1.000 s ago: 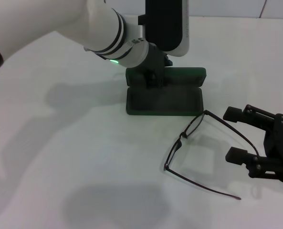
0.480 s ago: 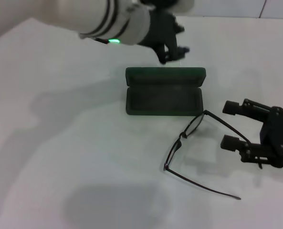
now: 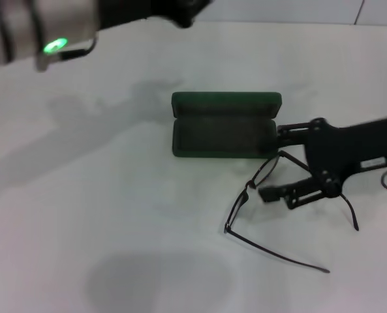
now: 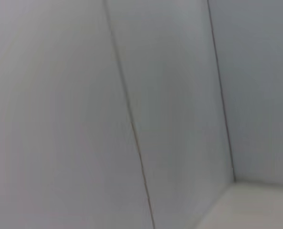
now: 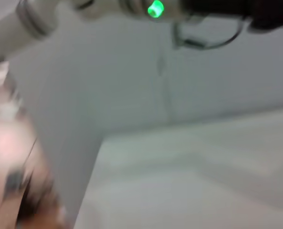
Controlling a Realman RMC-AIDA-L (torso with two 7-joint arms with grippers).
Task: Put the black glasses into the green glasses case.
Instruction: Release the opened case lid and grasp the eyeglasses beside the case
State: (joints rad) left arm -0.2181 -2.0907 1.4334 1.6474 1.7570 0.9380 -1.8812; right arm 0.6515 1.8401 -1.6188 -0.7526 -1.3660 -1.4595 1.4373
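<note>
white table (image 3: 115, 215), right pincer (image 3: 286, 162) over black glasses (image 3: 248, 199)

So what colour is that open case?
Dark green, greyish lining inside; head view shows it best.

left gripper (image 3: 180, 13) lifted off case | right gripper (image 3: 275, 163) still well above glasses (image 3: 271, 208)

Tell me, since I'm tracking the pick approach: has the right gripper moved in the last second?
Yes. The right gripper has swung in from the right toward the green glasses case, its open jaws now well above the black glasses beside the case's right end.
</note>
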